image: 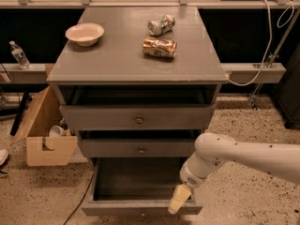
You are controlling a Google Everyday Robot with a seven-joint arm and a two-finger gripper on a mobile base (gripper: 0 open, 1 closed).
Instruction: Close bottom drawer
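Observation:
The bottom drawer (136, 208) of the grey cabinet (136, 64) is pulled far out, its deep grey box open and empty. Its front runs along the frame's lower edge; the knob shows as a small spot at the front's centre. My gripper (178, 199), with cream fingertips, hangs from the white arm (243, 156) at the drawer's right front corner, just above the front's top edge. The middle drawer (140, 148) and top drawer (138, 117) stand slightly out.
On the cabinet top lie a white bowl (85, 33) and two crushed cans (160, 47) (161, 24). A cardboard box (44, 135) stands on the floor left of the cabinet. A water bottle (19, 55) sits on a ledge at left. A cable (262, 55) hangs at right.

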